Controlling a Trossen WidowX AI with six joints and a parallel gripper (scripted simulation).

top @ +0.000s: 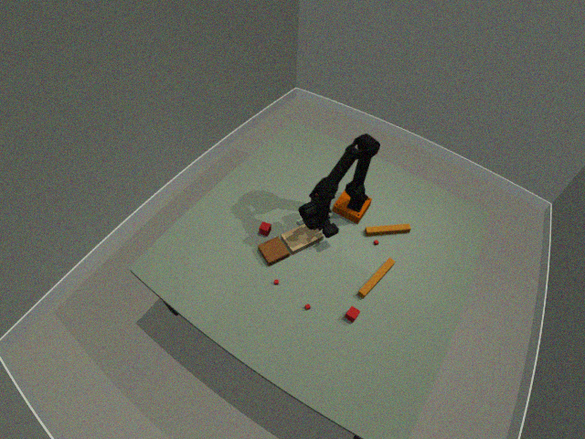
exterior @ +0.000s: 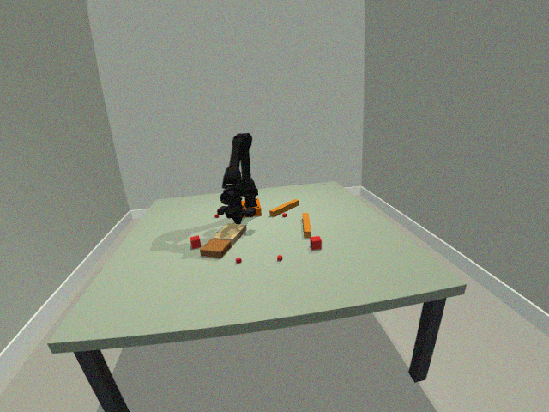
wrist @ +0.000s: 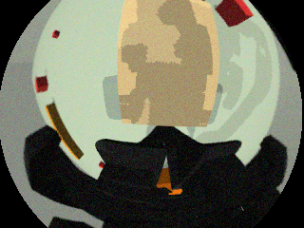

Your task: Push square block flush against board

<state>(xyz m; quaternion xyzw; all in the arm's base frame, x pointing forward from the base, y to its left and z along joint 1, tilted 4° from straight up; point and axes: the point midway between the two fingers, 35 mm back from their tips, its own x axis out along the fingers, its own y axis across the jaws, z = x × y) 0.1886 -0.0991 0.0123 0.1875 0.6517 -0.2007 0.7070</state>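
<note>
The brown square block [top: 272,249] [exterior: 215,247] lies flat on the green table [top: 245,330]. Its side lies against one end of the mottled tan board [top: 301,237] [exterior: 232,231] [wrist: 167,64], and the two look lined up in a row. My gripper [top: 329,230] [exterior: 236,218] [wrist: 162,123] is shut and empty. It is low over the table at the board's other end, the one nearer the arm's base; I cannot tell whether it touches the board.
A red cube [top: 265,229] [wrist: 234,9] sits beside the block and board. Two orange sticks [top: 387,229] [top: 376,276], another red cube [top: 352,314] and small red bits [top: 275,282] [top: 307,306] lie further off. The arm's orange base [top: 352,209] stands behind the gripper.
</note>
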